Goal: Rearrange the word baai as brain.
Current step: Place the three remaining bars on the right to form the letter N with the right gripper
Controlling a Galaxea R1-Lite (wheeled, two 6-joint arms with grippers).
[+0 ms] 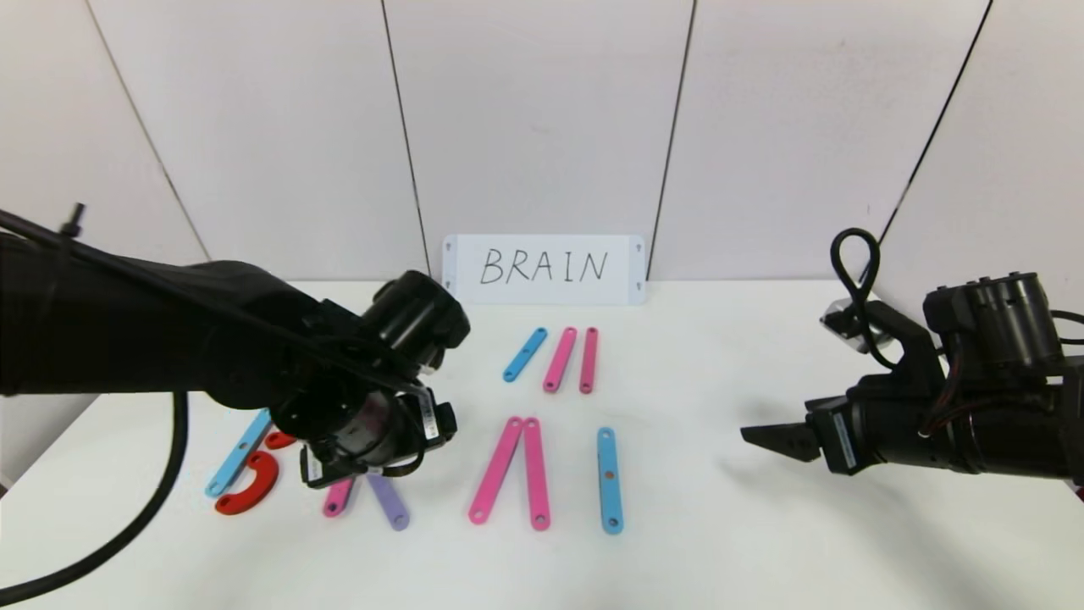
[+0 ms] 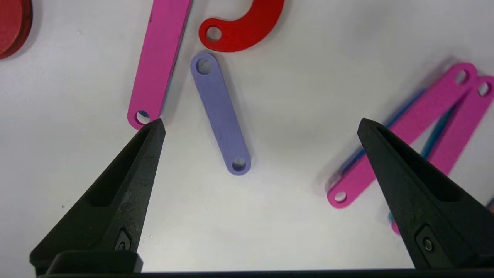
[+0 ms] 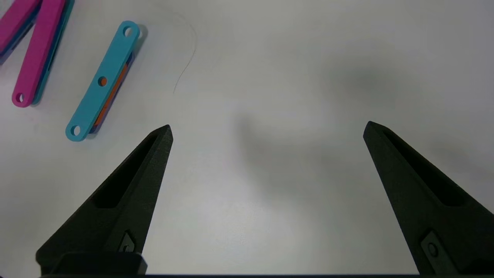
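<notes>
Left hand is held open over the lilac strip, which lies flat on the bench between the fingertips, its long axis probably crossing the closing line. Right hand, open, is parked well apart from the strip.

The left gripper hangs over the white bench with its two black fingers spread wide. Between them lies a short lilac strip, flat and untouched. A pink strip lies just beside one fingertip. A red curve sits near the lilac strip's far end. Two more pink strips lie behind the other finger, with blue showing beneath them.
</notes>
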